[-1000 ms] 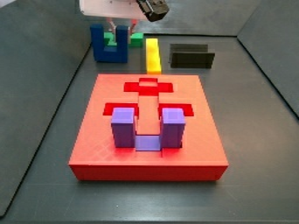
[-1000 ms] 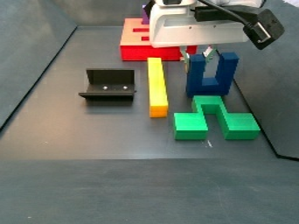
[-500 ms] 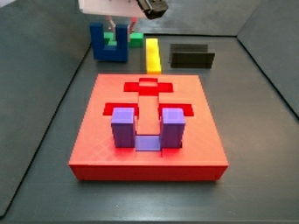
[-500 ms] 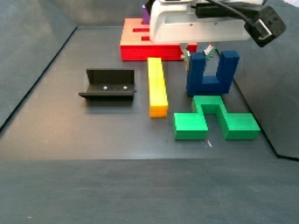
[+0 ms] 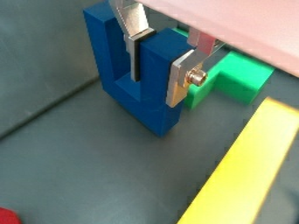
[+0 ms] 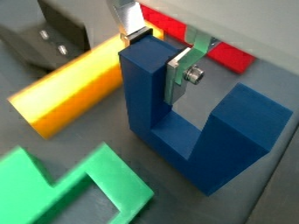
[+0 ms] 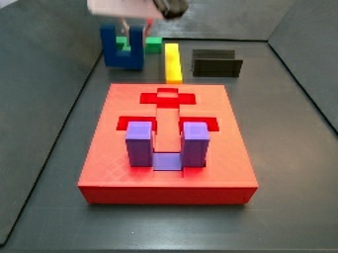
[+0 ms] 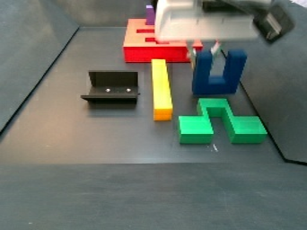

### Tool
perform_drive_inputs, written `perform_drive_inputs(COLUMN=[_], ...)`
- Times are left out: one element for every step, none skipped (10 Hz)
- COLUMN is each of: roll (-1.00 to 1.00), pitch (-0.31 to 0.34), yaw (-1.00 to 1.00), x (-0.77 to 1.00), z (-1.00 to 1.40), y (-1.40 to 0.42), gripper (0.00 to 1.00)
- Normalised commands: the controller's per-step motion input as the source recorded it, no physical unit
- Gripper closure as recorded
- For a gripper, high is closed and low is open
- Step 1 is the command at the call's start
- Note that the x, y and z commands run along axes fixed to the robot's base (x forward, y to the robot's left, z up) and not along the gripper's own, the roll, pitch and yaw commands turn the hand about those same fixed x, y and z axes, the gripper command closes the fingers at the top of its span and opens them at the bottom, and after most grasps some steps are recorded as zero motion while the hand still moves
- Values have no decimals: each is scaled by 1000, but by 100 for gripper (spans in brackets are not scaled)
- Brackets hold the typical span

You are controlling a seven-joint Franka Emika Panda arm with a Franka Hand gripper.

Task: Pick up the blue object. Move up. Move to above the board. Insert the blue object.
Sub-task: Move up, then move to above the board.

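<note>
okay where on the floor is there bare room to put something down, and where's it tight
Bare floor lies in front of the black fixture and green block, and on both sides of the board. It is crowded at the far end: the gripper straddles one prong of the blue object, with the yellow bar close beside it.

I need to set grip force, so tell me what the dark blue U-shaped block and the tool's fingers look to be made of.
The dark blue U-shaped block looks like matte, rigid plastic, possibly printed: flat colour, sharp edges, no shine. The tool straddles one of its prongs, beside the green block. Its fingers are flat silvery plates, seemingly brushed metal; the pads are dark, material unclear.
</note>
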Motion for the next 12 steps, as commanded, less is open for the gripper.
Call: perform_drive_inputs(roll=[-8,-10,0,-3,-7,-10,-22,-28,-29,-28,47,80], pitch=[40,32,0,30,8,-4,53,95,70,46,45,62], yaw=[33,27,0,-4,-5,-3,-5,-6,-5,-2,-96,-86], x=[-9,-1,0,-28,-57,-39,52,48,24,31,426,421], z=[648,437,1400,1400,1400,1400,1400,861,361,212,233,217], y=[24,16,0,-5,-10,-6,0,-1,0,3,-1400,-1400], gripper=[100,100,100,100,100,100,100,100,100,100,100,100])
